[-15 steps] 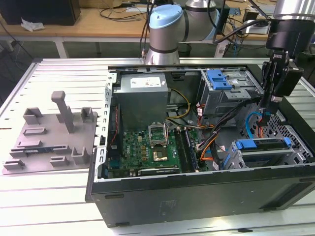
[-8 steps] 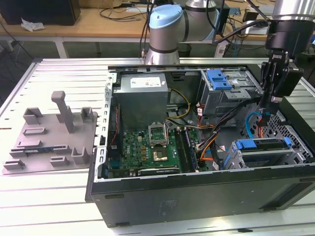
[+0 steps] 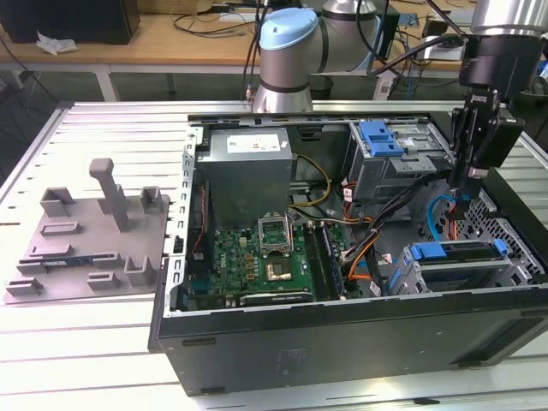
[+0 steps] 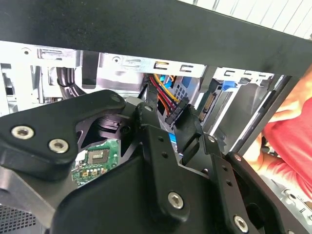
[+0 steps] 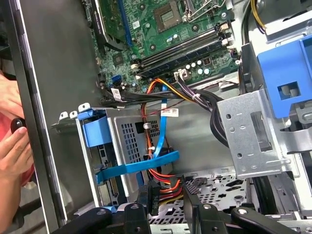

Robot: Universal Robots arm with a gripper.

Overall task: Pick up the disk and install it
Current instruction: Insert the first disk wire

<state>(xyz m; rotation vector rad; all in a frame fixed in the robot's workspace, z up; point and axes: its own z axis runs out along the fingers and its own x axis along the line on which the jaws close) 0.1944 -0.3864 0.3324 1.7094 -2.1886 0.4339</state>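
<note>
The disk (image 3: 462, 254) lies flat in the metal drive cage (image 3: 411, 278) at the exterior view's right end of the open computer case, its blue bracket facing up. In the first wrist view the bracket's blue tab (image 5: 97, 132) shows at the cage's edge. My gripper (image 3: 467, 190) hangs just behind that cage, pointing down into the case. In both wrist views its black fingers (image 5: 145, 207) close around a black cable plug (image 4: 178, 115) with red, yellow and orange wires (image 5: 165, 185). The gripper (image 4: 178, 134) sits tight against the case wall.
A grey power supply box (image 3: 248, 167) and the green motherboard (image 3: 257, 257) fill the case's left half in the exterior view. A second cage with a blue latch (image 3: 381, 137) stands at the back. A person's hand (image 5: 12, 146) rests at the case wall. A grey fixture plate (image 3: 94, 240) lies on the table.
</note>
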